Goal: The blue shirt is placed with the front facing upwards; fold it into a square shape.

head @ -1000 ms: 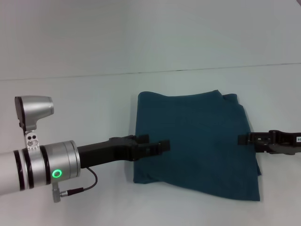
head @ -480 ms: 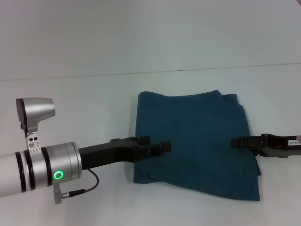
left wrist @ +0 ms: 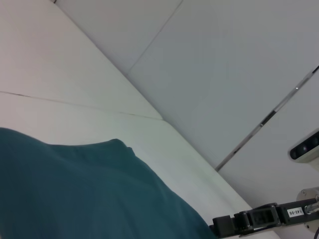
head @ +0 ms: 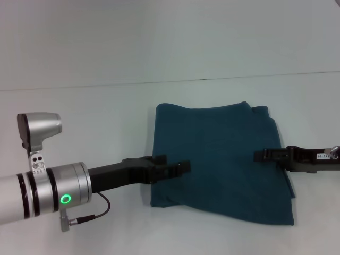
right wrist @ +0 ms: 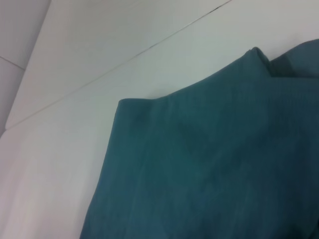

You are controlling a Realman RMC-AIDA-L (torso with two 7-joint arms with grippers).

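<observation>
The blue shirt [head: 220, 154] lies folded into a rough rectangle on the white table, plain side up, with extra layers poking out at its far right corner. My left gripper [head: 186, 166] reaches in low over the shirt's left edge. From the right, my right gripper [head: 257, 155] straddles the shirt's right edge, one finger above the cloth and one under it. The left wrist view shows the shirt [left wrist: 75, 189] as a raised fold, with the right gripper [left wrist: 219, 225] beyond it. In the right wrist view the shirt [right wrist: 209, 164] fills most of the picture.
The white table [head: 106, 117] spreads around the shirt, and its far edge meets a pale wall [head: 170, 37]. A thin black cable [head: 98, 207] hangs under my left forearm near the table's front left.
My right gripper has slid leftward, farther in past the shirt's right edge. My left arm has barely shifted. The shirt keeps its shape.
</observation>
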